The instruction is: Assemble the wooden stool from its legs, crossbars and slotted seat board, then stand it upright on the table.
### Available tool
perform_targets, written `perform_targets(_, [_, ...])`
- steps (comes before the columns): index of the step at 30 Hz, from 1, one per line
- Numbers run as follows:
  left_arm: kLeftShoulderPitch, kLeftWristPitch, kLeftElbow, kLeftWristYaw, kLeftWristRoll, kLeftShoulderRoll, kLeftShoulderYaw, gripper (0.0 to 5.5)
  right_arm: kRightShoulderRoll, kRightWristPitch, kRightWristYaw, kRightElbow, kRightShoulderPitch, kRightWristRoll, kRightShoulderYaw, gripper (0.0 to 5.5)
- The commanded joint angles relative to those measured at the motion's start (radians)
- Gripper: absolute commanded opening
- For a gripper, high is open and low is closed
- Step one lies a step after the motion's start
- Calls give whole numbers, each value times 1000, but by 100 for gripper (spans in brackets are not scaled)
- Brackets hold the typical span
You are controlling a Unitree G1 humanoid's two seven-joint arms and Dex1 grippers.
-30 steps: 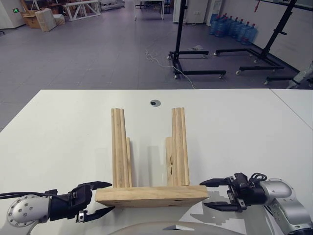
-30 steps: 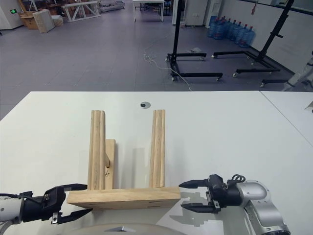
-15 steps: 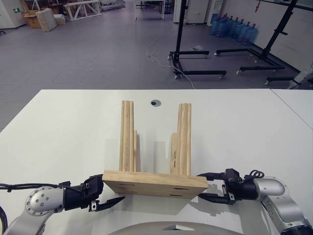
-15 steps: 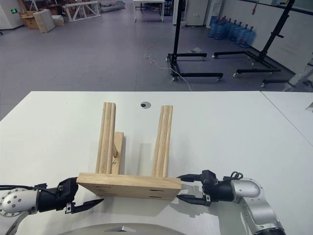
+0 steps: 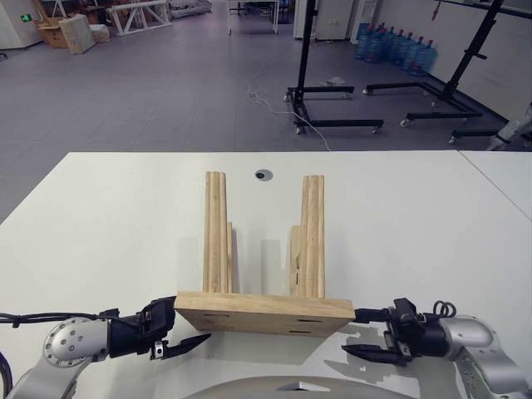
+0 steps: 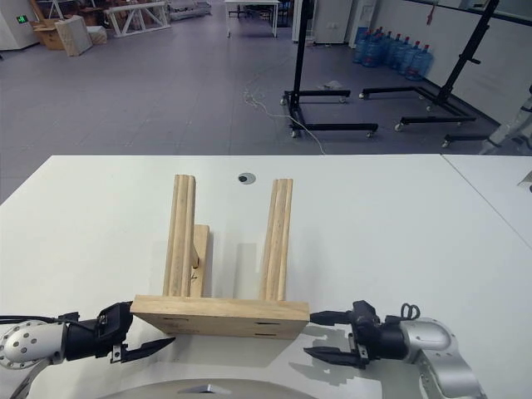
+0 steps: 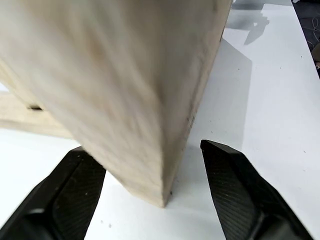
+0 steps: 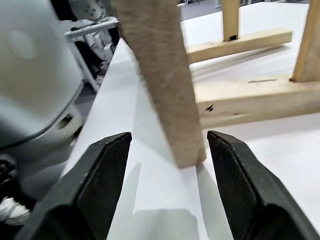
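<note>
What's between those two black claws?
The stool's seat board, on edge, spans from the left gripper to the right gripper, in the head views.

White tabletop (image 5: 432, 216) carries the wooden stool (image 5: 312, 241) lying on its side: seat board (image 5: 264, 312) on edge at the near side, legs (image 5: 217, 233) flat, pointing away. Small round grommet (image 5: 264, 175) near the far edge, apart from the legs.

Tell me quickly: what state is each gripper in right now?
Left gripper: open, astride the board at its left end.
Right gripper: open, astride the board's right end.
</note>
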Motion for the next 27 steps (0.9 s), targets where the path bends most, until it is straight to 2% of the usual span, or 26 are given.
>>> perform_targets(1, [-41, 10, 4, -13, -2, 4, -38, 322, 61, -19, -56, 20, -57, -34, 28, 280])
perform_targets(10, [-111, 10, 66, -26, -2, 14, -48, 322, 94, 7, -97, 9, -118, -31, 45, 280])
perform_targets(18, [-203, -9, 155, -27, -11, -10, -48, 210, 73, 6, -14, 65, -180, -14, 36, 154])
perform_targets(21, [-196, -7, 138, -41, -25, -13, -59, 185, 67, 0, 13, 89, -200, -18, 40, 150])
perform_targets(27, [-195, 35, 65, -85, -98, -7, -66, 174, 58, 44, 32, 67, -229, -4, 54, 149])
